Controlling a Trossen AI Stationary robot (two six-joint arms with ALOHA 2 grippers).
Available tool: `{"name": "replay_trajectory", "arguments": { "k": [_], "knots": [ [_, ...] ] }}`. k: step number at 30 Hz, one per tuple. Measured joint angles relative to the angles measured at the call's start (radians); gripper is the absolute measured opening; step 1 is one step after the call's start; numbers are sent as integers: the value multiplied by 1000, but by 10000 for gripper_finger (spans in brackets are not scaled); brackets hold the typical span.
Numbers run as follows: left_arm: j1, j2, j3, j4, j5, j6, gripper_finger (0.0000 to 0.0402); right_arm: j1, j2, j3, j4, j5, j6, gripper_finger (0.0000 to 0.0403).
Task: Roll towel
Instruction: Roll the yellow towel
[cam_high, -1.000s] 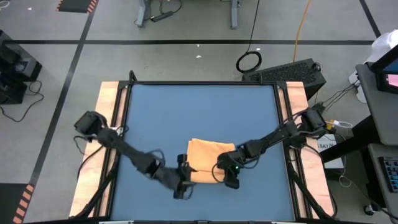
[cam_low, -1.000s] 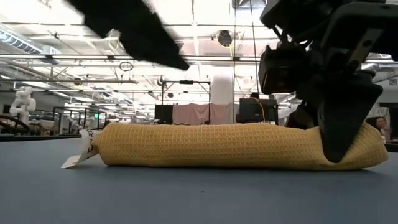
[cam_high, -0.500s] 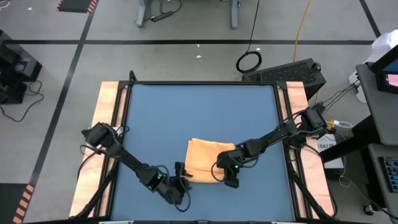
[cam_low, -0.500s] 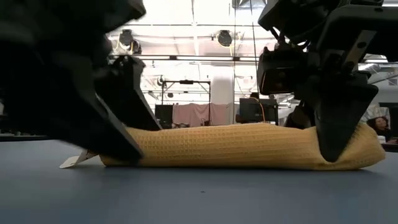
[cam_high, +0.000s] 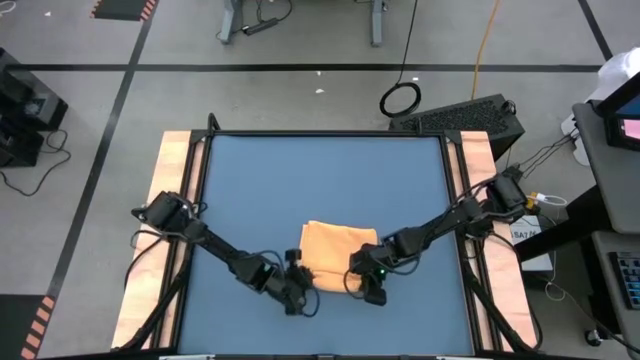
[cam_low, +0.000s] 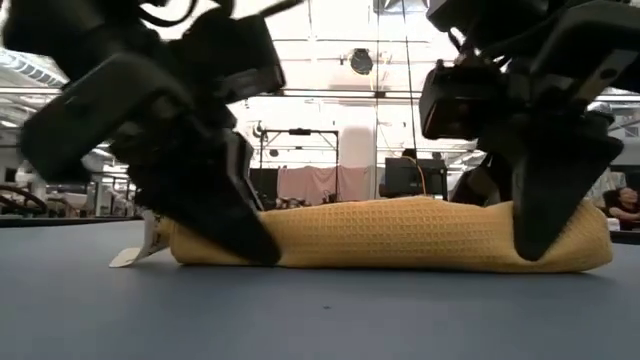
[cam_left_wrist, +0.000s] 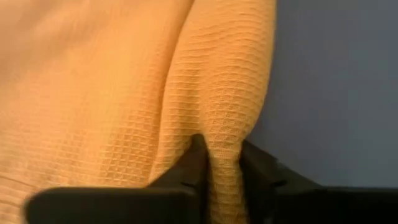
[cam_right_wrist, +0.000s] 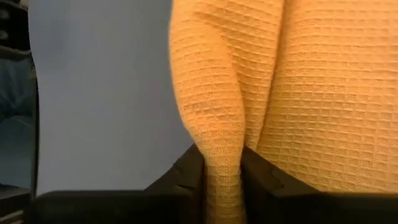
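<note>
- Toward six o'clock on the blue counter (cam_high: 320, 180), seen from above, the towel (cam_high: 335, 255) lies partly rolled: a thick fold runs along its six o'clock edge, and a flat stretch reaches on toward twelve o'clock.
- At the roll's nine o'clock end, the left pincer (cam_high: 298, 292) is pinching a ridge of towel between its fingers (cam_left_wrist: 193, 165); its wrist view shows the waffle cloth squeezed up through them.
- At the three o'clock end, the right pincer (cam_high: 368, 288) is pinching the towel the same way, with cloth bunched between its fingers (cam_right_wrist: 191, 165).
- From table height the roll (cam_low: 390, 235) reads as a low, fairly even log, with a white tag (cam_low: 128, 256) sticking out at one end and both pincers planted on its ends.
- Judged from this, the rolling is begun but only partway: the first turn or so is made, and the flat part beyond must yet be wound in.
- Uneven advance of the two ends could skew the roll.
</note>
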Motion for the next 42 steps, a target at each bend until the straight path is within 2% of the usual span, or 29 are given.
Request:
{"name": "replay_trajectory", "arguments": {
  "k": [2, 6, 9, 12, 18, 22, 29, 36, 42],
  "knots": [
    [21, -10, 0, -1, 67, -41, 33, 23, -24, -2, -13, 33, -12, 71],
    [62, -46, -3, -9, 220, -139, 31, 96, -121, -5, -82, 173, -29, 102],
    [95, -70, -4, -20, 351, -217, 43, 188, -194, -5, -130, 344, -48, 124],
    [138, -77, -5, -8, 457, -238, 44, 301, -216, -4, -114, 527, -87, 149],
    [217, -72, -5, -9, 596, -253, 35, 460, -119, -2, 46, 851, -203, 196],
    [234, -72, -5, -8, 650, -255, 39, 474, -42, -2, 46, 969, -133, 209],
    [241, -72, -5, -8, 659, -298, 41, 468, 26, -1, 54, 975, -116, 202],
    [241, -72, -5, -9, 660, -303, 42, 439, 30, -1, 50, 977, -91, 198],
    [241, -72, -5, -10, 660, -302, 42, 357, 30, 0, -7, 849, -21, 190]
  ]
}}
